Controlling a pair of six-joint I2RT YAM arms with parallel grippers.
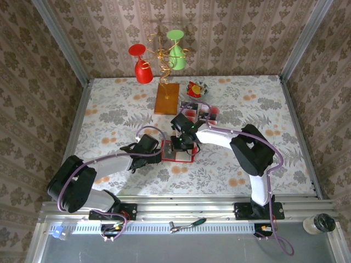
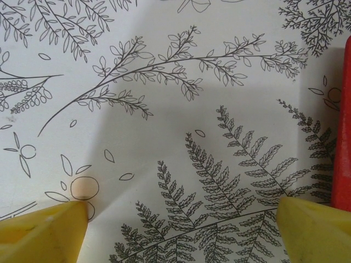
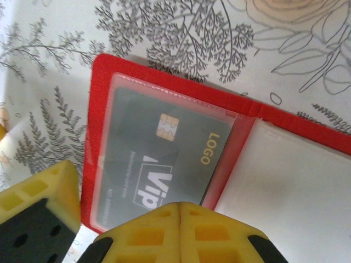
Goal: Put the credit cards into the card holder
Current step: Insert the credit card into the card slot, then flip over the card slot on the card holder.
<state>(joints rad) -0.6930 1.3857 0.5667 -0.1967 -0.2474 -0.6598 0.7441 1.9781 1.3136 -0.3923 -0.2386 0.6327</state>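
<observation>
The left pincer (image 2: pixel 181 208) is held wide apart just above the desk (image 2: pixel 164 82). Nothing is gripped between its yellow fingers, and the red edge of the card holder (image 2: pixel 344 126) is seen just beside one of them. The right pincer (image 3: pixel 180 213) is closed, tips pressed together, over the middle of the opened holder. There a dark card (image 3: pixel 164 153) marked VIP and LOGO is lodged under a clear pocket; whether anything is pinched cannot be told. From above, both arms are seen bent inward, meeting at the holder at mid-desk. Further back, loose credit cards (image 1: pixel 197 113) are laid near a wooden slab (image 1: pixel 166 98).
</observation>
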